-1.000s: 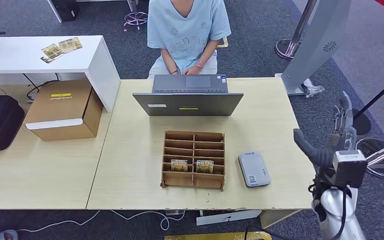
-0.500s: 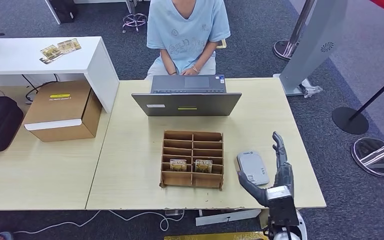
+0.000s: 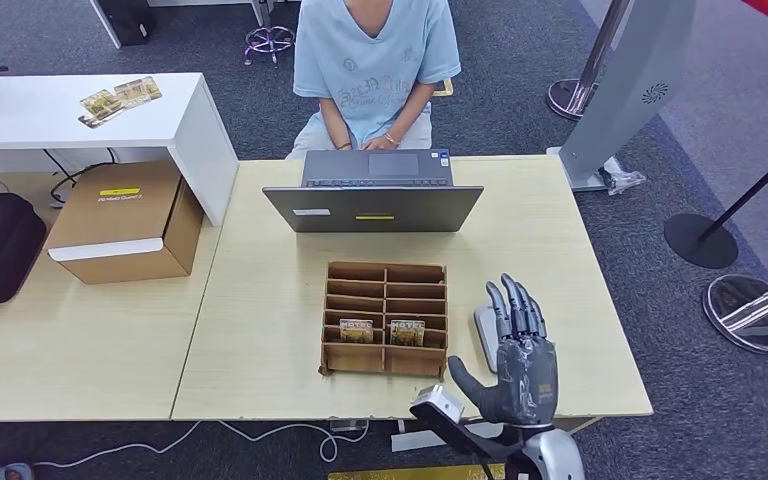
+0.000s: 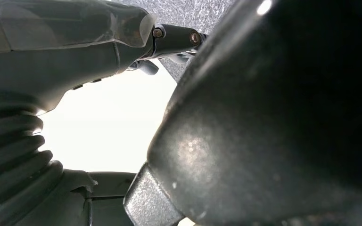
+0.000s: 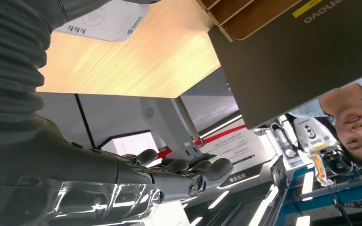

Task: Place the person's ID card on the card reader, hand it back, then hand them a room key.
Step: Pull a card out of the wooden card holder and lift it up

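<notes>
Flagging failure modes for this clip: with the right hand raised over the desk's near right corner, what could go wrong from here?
1. The right hand, open and empty, hovers in front of the card reader, hiding much of it; lowering could knock or shift the reader.
2. The cardboard organizer holding the room key cards sits just beside the hand; a sideways reach could bump it.
3. No ID card is visible, so the handover point with the person behind the laptop is uncertain.
</notes>
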Robot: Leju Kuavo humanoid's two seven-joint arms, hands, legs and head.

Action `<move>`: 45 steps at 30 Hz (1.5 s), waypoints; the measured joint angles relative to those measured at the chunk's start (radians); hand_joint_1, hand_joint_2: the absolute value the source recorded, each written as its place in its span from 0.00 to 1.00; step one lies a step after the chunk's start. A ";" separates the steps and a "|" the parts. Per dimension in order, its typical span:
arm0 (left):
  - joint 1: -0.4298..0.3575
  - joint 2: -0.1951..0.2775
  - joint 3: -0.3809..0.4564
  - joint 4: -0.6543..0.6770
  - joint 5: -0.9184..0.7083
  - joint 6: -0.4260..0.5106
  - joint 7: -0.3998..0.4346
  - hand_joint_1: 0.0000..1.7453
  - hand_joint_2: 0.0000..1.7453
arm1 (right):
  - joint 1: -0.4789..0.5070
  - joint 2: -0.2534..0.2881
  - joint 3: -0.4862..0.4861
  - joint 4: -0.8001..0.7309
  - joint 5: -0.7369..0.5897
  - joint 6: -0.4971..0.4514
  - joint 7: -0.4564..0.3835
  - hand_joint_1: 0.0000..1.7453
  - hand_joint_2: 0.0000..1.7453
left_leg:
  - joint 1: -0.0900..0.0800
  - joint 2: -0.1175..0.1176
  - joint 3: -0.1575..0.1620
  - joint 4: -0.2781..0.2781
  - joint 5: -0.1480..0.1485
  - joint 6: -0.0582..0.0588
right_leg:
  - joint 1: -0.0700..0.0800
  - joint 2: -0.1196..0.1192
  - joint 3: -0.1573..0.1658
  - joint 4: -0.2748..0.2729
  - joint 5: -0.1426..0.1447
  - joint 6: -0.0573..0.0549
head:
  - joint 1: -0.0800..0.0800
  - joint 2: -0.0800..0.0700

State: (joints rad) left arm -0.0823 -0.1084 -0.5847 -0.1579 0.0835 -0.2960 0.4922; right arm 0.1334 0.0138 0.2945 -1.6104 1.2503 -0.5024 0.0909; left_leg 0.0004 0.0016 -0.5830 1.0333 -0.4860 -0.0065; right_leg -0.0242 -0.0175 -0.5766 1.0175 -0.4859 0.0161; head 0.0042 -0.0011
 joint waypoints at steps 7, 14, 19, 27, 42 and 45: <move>-0.002 0.001 -0.002 0.000 0.006 -0.006 0.008 0.00 1.00 | 0.000 -0.014 0.005 0.002 0.152 0.069 0.121 0.00 1.00 | 0.000 0.000 0.000 0.000 0.000 0.000 | 0.000 0.000 0.000 0.000 0.000 0.000 | 0.000 0.000; -0.002 0.002 -0.002 0.000 0.009 -0.007 0.008 0.00 1.00 | -0.004 -0.025 0.026 0.002 0.196 0.121 0.159 0.00 1.00 | 0.000 0.000 0.000 0.000 0.000 0.000 | 0.000 0.000 0.000 0.000 0.000 0.000 | 0.000 0.000; -0.002 0.003 -0.002 0.000 0.007 -0.009 0.007 0.00 1.00 | -0.006 -0.029 0.042 -0.012 0.196 0.151 0.174 0.00 1.00 | 0.000 0.000 0.000 0.000 0.000 0.000 | 0.000 0.000 0.000 0.000 0.000 0.000 | 0.000 0.000; -0.002 0.004 -0.002 0.000 0.005 -0.012 0.004 0.00 1.00 | -0.007 -0.033 0.052 -0.043 0.191 0.154 0.178 0.06 1.00 | 0.000 0.000 0.000 0.000 0.000 0.000 | 0.000 0.000 0.000 0.000 0.000 0.000 | 0.000 0.000; -0.003 0.006 -0.003 0.000 0.006 -0.023 0.007 0.00 1.00 | -0.049 -0.033 0.091 -0.080 0.154 0.187 0.150 0.55 1.00 | 0.000 0.000 0.000 0.000 0.000 0.000 | 0.000 0.000 0.000 0.000 0.000 0.000 | 0.000 0.000; -0.003 0.006 -0.003 0.000 0.006 -0.023 0.007 0.00 1.00 | -0.062 -0.033 0.099 -0.080 0.154 0.191 0.148 0.55 1.00 | 0.000 0.000 0.000 0.000 0.000 0.000 | 0.000 0.000 0.000 0.000 0.000 0.000 | 0.000 0.000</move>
State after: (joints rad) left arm -0.0855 -0.1026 -0.5876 -0.1579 0.0896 -0.3193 0.4990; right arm 0.0714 -0.0191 0.3937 -1.6902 1.4038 -0.3111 0.2392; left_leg 0.0008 0.0019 -0.5828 1.0333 -0.4858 -0.0065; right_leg -0.0237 -0.0176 -0.5761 1.0176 -0.4858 0.0160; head 0.0042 -0.0013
